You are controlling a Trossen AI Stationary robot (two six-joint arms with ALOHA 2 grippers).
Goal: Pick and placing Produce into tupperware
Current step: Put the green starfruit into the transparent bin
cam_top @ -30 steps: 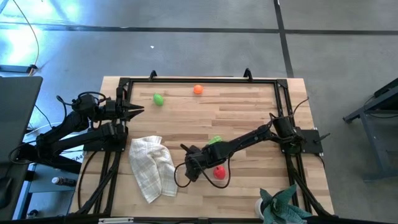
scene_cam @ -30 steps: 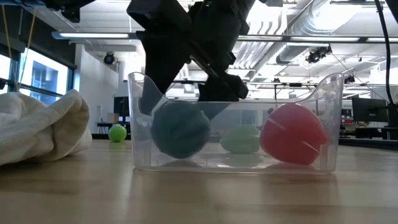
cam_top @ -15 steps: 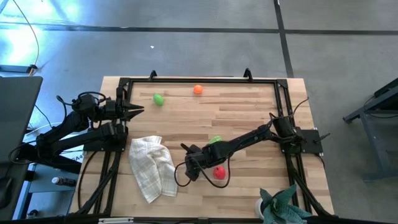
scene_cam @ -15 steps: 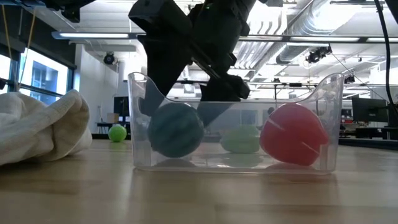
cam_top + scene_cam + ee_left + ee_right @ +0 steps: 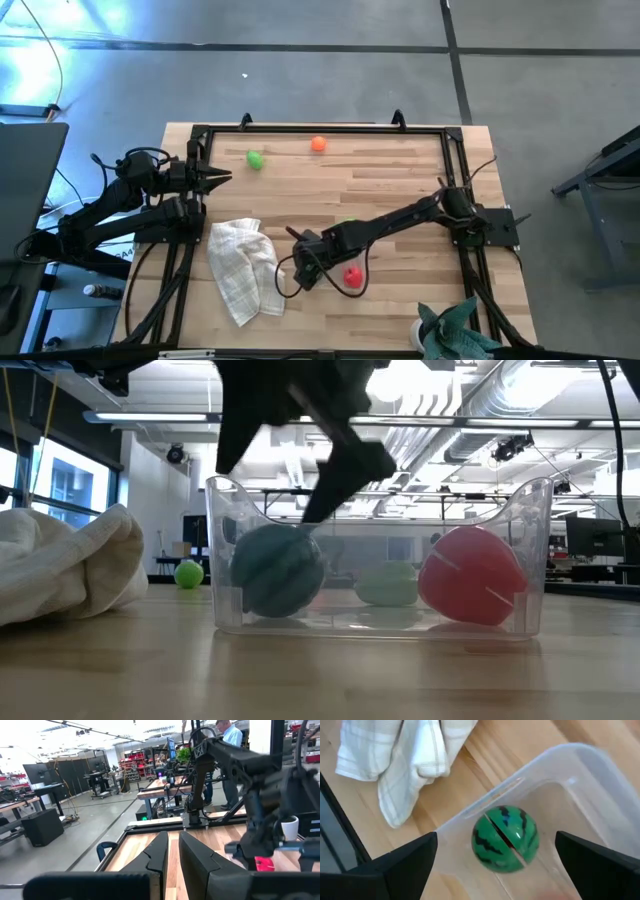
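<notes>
The clear tupperware [image 5: 530,540] stands on the table and holds two pieces of produce. These are a dark-striped green ball [image 5: 506,839] at one end and a red piece [image 5: 472,575] at the other end; a light-green piece lies on the table just beyond the tupperware. My right gripper [image 5: 496,847] hangs open just above the striped ball [image 5: 280,570], one finger on either side, touching nothing. A round green piece [image 5: 255,159] and an orange piece [image 5: 318,144] lie near the table's far edge. My left gripper [image 5: 215,177] waits shut at the table's left side.
A crumpled white checked cloth [image 5: 245,268] lies just left of the tupperware [image 5: 580,765]. A teal spiky plant [image 5: 455,335] in a white pot stands at the near right corner. A black frame [image 5: 320,129] runs along the table's edges. Bare wood lies between the light-green piece and the far pieces.
My right gripper has risen out of the tupperware, staying open. The striped green ball has stayed on the container's floor below it.
</notes>
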